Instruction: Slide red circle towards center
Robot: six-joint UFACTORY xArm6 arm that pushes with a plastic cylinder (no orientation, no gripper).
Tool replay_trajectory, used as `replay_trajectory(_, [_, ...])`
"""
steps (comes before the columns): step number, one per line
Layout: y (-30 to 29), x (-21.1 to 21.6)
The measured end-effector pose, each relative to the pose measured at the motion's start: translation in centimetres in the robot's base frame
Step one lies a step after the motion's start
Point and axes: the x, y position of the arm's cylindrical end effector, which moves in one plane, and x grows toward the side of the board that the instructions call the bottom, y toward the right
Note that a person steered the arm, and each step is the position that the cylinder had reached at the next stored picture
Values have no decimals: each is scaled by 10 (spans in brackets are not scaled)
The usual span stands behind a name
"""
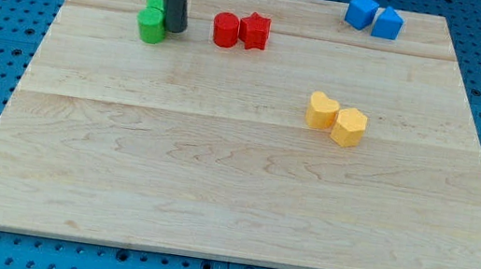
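Note:
The red circle sits near the board's top, left of the middle, touching a red star on its right. My tip is down on the board to the left of the red circle, a short gap away. It stands right beside a green circle, with a second green block just behind that, partly hidden by the rod.
Two blue blocks sit together at the top right. A yellow heart and a yellow hexagon touch each other right of the centre. The wooden board lies on a blue pegboard surface.

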Motion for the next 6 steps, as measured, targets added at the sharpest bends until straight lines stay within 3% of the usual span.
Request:
replay_trajectory(2, [46, -66])
replay_trajectory(3, [77, -66])
replay_trajectory(5, [77, -1])
replay_trajectory(6, [53, 10])
